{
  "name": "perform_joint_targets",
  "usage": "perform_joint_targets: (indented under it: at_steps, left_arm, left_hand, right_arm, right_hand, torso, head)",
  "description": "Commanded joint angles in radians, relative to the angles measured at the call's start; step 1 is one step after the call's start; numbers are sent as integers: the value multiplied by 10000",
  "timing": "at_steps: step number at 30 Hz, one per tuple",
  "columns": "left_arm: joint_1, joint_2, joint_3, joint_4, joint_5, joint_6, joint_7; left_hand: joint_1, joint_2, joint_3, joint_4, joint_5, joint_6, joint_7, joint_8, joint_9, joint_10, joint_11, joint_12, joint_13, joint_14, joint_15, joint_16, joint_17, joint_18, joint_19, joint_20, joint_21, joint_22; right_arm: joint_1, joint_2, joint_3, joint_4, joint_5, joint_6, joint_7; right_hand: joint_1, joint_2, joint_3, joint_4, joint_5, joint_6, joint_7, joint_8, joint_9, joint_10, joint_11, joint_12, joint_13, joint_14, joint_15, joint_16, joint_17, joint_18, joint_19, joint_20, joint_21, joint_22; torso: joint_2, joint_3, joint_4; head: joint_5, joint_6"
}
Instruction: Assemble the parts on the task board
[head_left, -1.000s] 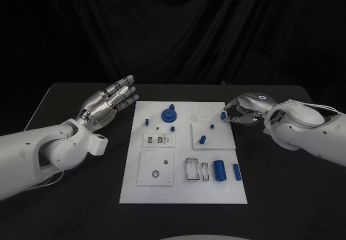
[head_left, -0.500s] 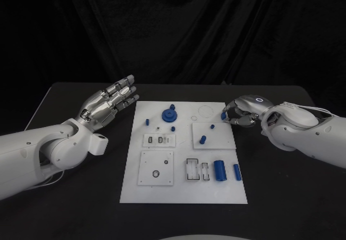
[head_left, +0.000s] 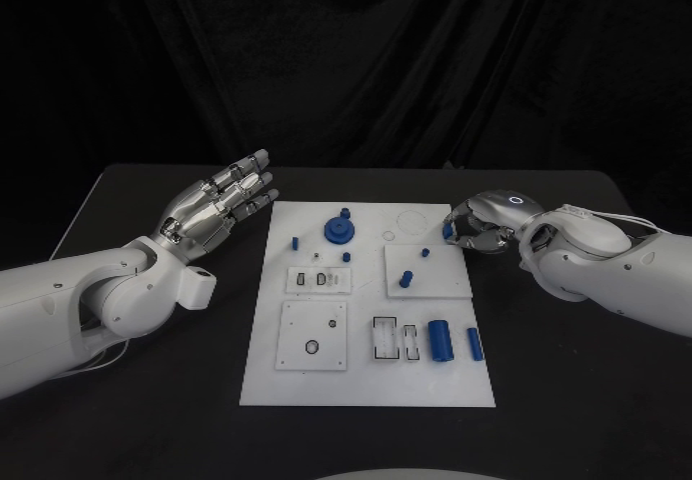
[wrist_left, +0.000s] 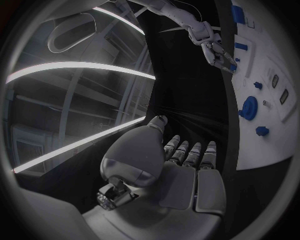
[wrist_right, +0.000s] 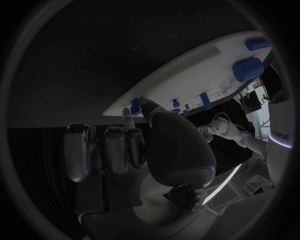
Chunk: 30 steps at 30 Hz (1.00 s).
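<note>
Board (head_left: 368, 385) lies mid-table, blue parts on it: a gear (head_left: 339, 230) at 12 o'clock, two cylinders (head_left: 440, 342) at 4, a peg (head_left: 407, 279) on the raised plate right of centre; right hand (head_left: 483, 225) at the 2 o'clock edge pinches a small blue part (head_left: 447, 231); left hand (head_left: 219, 205) hovers off the 10 o'clock edge, fingers straight and spread, holding nothing.
</note>
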<state>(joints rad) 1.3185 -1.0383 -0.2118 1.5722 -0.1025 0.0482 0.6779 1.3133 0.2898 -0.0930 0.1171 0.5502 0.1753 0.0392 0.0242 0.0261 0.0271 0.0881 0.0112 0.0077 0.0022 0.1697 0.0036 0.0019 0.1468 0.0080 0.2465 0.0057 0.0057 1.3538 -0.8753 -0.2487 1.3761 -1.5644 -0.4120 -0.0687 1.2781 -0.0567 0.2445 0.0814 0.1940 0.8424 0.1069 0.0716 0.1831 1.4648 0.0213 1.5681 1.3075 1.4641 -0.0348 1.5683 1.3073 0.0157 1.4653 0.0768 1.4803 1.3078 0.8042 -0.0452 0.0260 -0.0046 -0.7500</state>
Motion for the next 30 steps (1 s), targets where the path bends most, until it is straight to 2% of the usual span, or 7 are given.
perform_joint_targets:
  at_steps: [1, 13, 20, 30]
  left_arm:
    - [-23, 18, 7, -1, -72, 191, 688]
    - [-30, 37, 7, -40, -72, 223, 657]
    - [-38, 60, 7, -68, -72, 251, 652]
    - [-48, 81, 7, -109, -71, 281, 612]
  left_hand:
    - [86, -20, 59, -26, 33, -36, 46, 36, 10, -3, 67, -30, 1, -16, 70, -32, -16, 7, 17, 62, 26, 11]
    - [78, -25, 128, -89, 49, -39, 47, 35, 9, -5, 74, -31, 0, -13, 76, -31, -15, 5, 17, 67, 26, 12]
    - [74, -27, 158, -118, 57, -43, 51, 35, 9, -6, 73, -31, 0, -13, 79, -30, -15, 4, 17, 69, 26, 12]
    - [74, -27, 158, -118, 57, -43, 51, 35, 9, -6, 73, -31, 0, -13, 79, -30, -15, 4, 17, 69, 26, 12]
  right_arm:
    - [-32, 16, 6, -23, -82, -235, -63]
    - [-38, 74, 6, -26, -82, -351, 70]
    - [-44, 82, 6, -19, -82, -324, 53]
    - [-48, 128, 7, -27, -82, -366, 37]
  right_hand:
    - [119, -16, -21, -8, 68, -31, 37, -33, -13, 1060, -23, 27, 2633, 1067, -62, 25, 2635, 119, 444, -67, -75, 2259]
    - [187, -6, -14, -28, 107, 72, 33, 16, 9, 1060, -24, 27, 2633, 1067, -61, 25, 2635, 126, 431, -65, -102, 2250]
    - [364, 22, 41, -80, 573, 464, 0, 199, 159, 1060, -56, 27, 2633, 1067, -88, 25, 2635, 134, 418, -87, -144, 2240]
    - [484, 111, 117, -119, 643, 652, -11, 305, 243, 1060, -66, 27, 2633, 1067, -101, 25, 2635, 139, 408, -98, -171, 2233]
  torso:
    - [-1, 1, -2]
    - [-7, -7, 3]
    - [-8, -8, -1]
    - [-2, -13, -1]
  head:
    - [7, 13]
    - [17, 8]
    - [30, 8]
    - [40, -9]
